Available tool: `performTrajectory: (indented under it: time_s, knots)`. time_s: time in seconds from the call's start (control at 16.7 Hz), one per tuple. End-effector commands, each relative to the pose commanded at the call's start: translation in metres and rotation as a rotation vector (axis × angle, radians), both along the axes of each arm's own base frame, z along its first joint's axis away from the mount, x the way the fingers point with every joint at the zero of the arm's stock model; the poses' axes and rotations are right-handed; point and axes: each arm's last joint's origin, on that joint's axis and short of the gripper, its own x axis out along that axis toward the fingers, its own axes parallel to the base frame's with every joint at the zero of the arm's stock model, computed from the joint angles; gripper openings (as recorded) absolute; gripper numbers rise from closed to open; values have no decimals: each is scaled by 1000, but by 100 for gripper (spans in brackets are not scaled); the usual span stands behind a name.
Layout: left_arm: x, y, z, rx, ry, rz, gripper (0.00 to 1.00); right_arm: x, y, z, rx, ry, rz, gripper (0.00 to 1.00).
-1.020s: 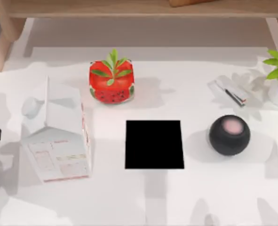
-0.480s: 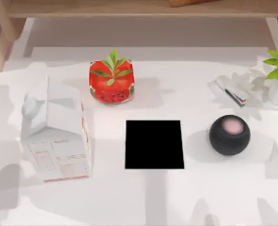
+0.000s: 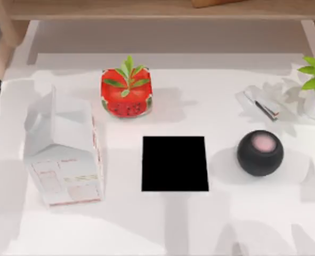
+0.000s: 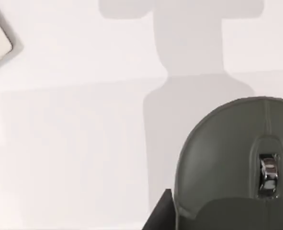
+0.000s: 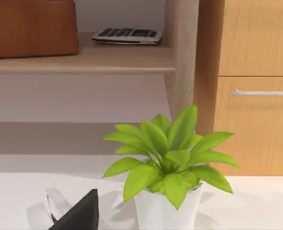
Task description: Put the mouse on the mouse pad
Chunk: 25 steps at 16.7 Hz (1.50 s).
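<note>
While scanning the table [image 3: 146, 224], note pad [image 3: 175, 163] lying flat and bare at centre. Over by the plant [image 5: 167, 163], right gripper [image 5: 79, 213] parked. Closer in: mouse [image 4: 227, 158] held in left gripper [image 4: 161, 215], above bare tabletop, not on pad. Cannot tell right claw's state. Best to carry toward centre, set down flat inside pad's edges. Runs lengthwise along the wheel [image 4: 268, 172] line, rounded nose pointing away from wrist.
</note>
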Motion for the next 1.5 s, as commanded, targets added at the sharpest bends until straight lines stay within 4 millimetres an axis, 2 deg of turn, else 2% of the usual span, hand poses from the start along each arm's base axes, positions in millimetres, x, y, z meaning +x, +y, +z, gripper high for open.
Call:
performTrajectory:
  time_s: [0.3,0.48,0.54,0.66,0.84,1.02,1.2,1.5]
  knots:
    - [20,-69,68,-62,-181,-122,0,0,0,0,0,0,0,100]
    - [32,-124,81,-120,-189,-160,0,0,0,0,0,0,0,100]
    - [37,-144,76,-133,-165,-162,0,0,0,0,0,0,0,100]
    - [48,-188,54,-139,-89,-150,0,0,0,0,0,0,0,100]
    - [58,-253,0,-101,44,-99,0,0,0,0,0,0,0,100]
    - [55,-301,-54,-35,140,-38,0,0,0,0,0,0,0,100]
    - [49,-323,-82,6,177,-2,0,0,0,0,0,0,0,100]
    - [50,-323,-85,10,183,2,0,0,0,0,0,0,0,100]
